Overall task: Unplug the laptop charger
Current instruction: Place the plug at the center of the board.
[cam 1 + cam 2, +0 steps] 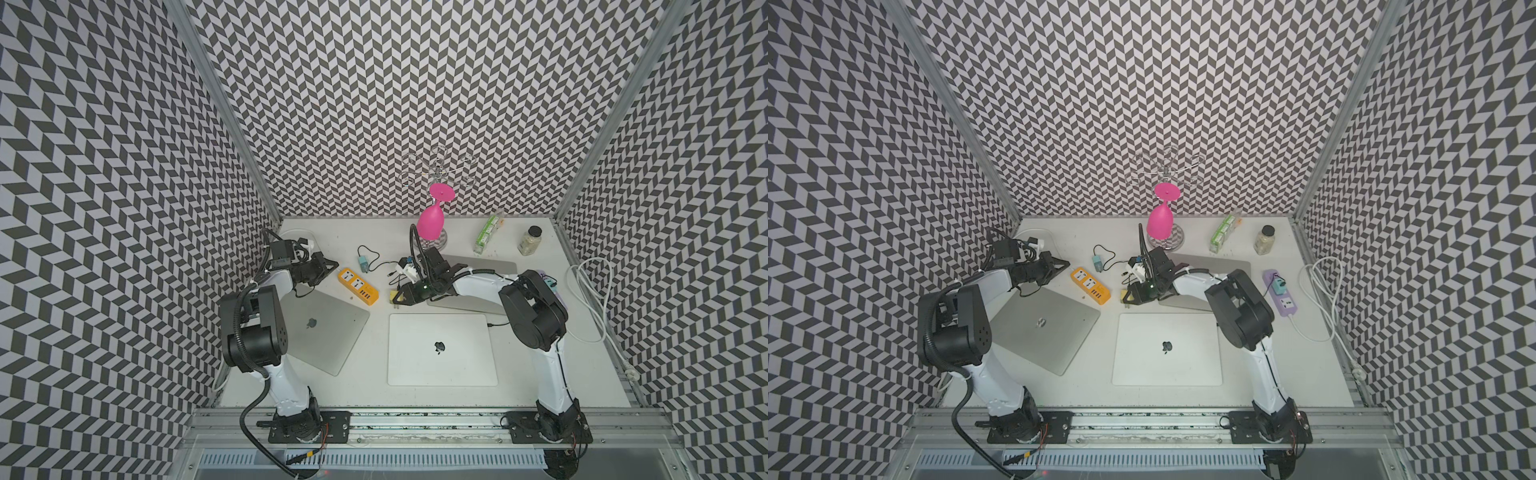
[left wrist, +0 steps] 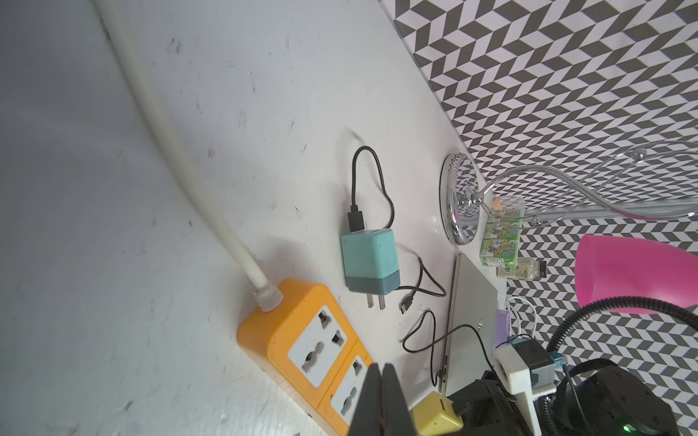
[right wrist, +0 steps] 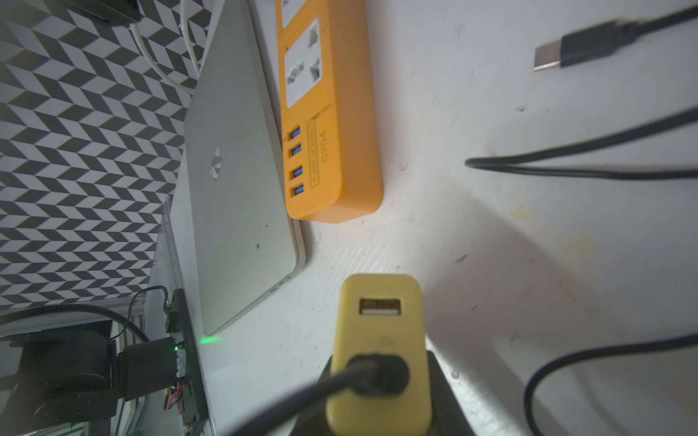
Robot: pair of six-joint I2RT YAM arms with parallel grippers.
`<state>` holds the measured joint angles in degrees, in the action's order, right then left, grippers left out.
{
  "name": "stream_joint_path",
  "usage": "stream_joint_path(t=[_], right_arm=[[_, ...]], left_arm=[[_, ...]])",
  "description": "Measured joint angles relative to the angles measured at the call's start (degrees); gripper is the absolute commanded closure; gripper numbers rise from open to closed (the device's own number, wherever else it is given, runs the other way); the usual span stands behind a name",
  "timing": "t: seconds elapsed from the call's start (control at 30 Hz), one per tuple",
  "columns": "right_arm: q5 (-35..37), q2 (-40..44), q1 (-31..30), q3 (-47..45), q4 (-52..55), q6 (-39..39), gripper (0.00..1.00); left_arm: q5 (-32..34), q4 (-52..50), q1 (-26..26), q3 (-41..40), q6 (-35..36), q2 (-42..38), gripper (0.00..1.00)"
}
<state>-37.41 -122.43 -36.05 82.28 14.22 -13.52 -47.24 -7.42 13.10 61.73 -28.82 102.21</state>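
The right fingers (image 3: 442,392) are clamped on the yellow charger (image 3: 377,332). It is out of the orange power strip (image 3: 332,113) and held just off that strip's USB end. Its two prongs show bare in both top views, and a black cable (image 3: 374,375) is plugged into its face beside a free USB port. The left fingers (image 2: 368,400) are pressed together with nothing between them, poised by the strip's socket end, where the white cord (image 2: 181,151) enters it. Whether they touch the strip I cannot tell. Beyond the strip, toward the back wall, a teal charger (image 2: 370,264) lies flat on the counter (image 2: 113,264), unplugged, with a thin black lead looping from it. A closed silver laptop (image 1: 328,332) lies just beside the strip's USB end, and a second closed laptop (image 1: 442,349) lies farther from that end.
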Motion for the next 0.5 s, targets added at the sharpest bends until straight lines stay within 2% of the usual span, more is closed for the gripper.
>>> stream_joint_path(t=[0.33, 0.4, 0.5], right_arm=[[-0.3, 0.0, 1.1, 0.2, 0.9, -1.2, 0.63], [-0.3, 0.0, 1.2, 0.7, 1.2, -1.4, 0.56], [0.3, 0.0, 1.1, 1.2, 1.3, -1.2, 0.53]], left_arm=[[0.6, -0.8, 0.0, 0.0, 0.9, -0.6, 1.00], [0.7, -0.9, 0.0, 0.0, 0.9, -0.6, 1.00], [0.9, -1.0, 0.0, -0.1, 1.0, -0.6, 1.00]])
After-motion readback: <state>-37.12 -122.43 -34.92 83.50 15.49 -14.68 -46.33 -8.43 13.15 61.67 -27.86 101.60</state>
